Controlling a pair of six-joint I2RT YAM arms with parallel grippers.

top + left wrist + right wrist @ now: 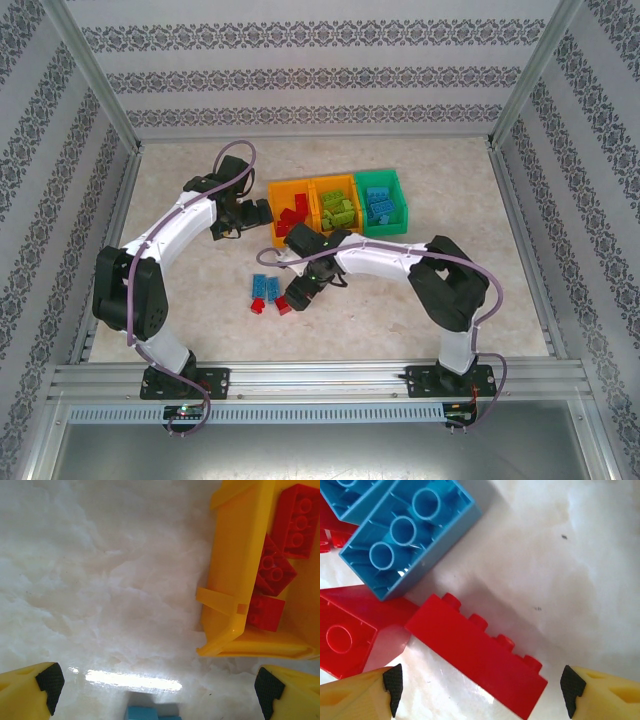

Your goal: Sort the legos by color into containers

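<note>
The right gripper (481, 692) is hanging released. Its pads (392, 687) are standing wide on either side of a long red brick (475, 652), which is lying on its side in the lower middle of the frame with neither pad touching it. The brick is lying slantwise across the gap, so closing now is risking a hold on 2 corners only, and that could be twisting it or flicking it away. Another red brick (345, 640) is sitting at the lower left, seemingly touching the long one and just beside the left-hand pad, which may be catching or shoving it.

The left gripper (155, 685) is also released and holding nothing. It is hovering just beside the left orange bin (240, 555), so bringing red there is risking a knock between the 2 arms or a shunted bin.

3 containers are standing in a row in the upper middle of the top view: 2 orange and 1 green bin (380, 174). At least 3 red pieces are showing in the left orange bin. Light green is filling the middle orange bin (335, 180) and blue the green one, both too small to be counting. Loose legos under the right gripper are numbering 2 blue bricks (410, 535) and at least 2 red.
</note>
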